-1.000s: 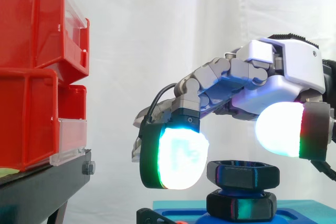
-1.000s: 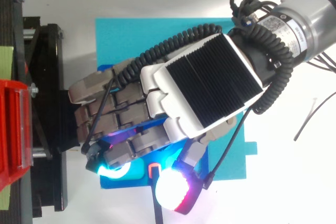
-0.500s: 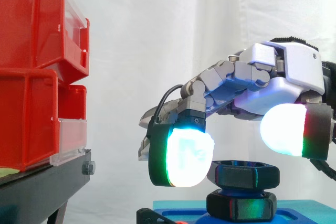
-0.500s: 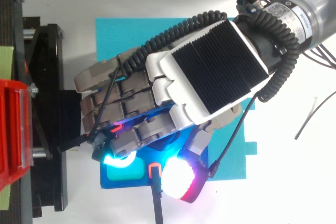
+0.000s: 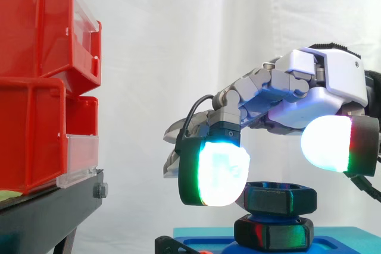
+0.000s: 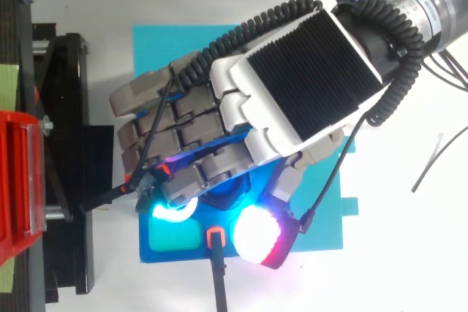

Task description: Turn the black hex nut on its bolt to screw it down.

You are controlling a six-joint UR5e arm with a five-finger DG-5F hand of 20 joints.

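Note:
The black hex nut (image 5: 280, 199) sits on its bolt above a second black hex piece (image 5: 274, 234), which stands on a blue base (image 5: 196, 243) over a teal mat (image 6: 168, 49). My hand (image 5: 321, 87) hovers over the nut, back of the palm (image 6: 300, 85) facing up. Its fingers arch down loosely. One glowing white-cyan fingertip (image 5: 215, 171) hangs at the nut's left edge; I cannot tell whether it touches. The thumb's glowing pad (image 5: 330, 144) floats above the nut's right side, apart from it. From above, the hand hides most of the nut.
Red bins (image 5: 36, 87) are stacked on a black stand (image 5: 47, 212) at the left, a short gap from the fingers. A thin black bar (image 6: 217, 275) runs off the blue base's (image 6: 168, 242) near edge. White table lies around the mat.
The hand has drifted right in the side view, bringing the white-cyan fingertip up to the nut's left edge. From above, the palm has moved up and to the right and the thumb pad has shifted along with it.

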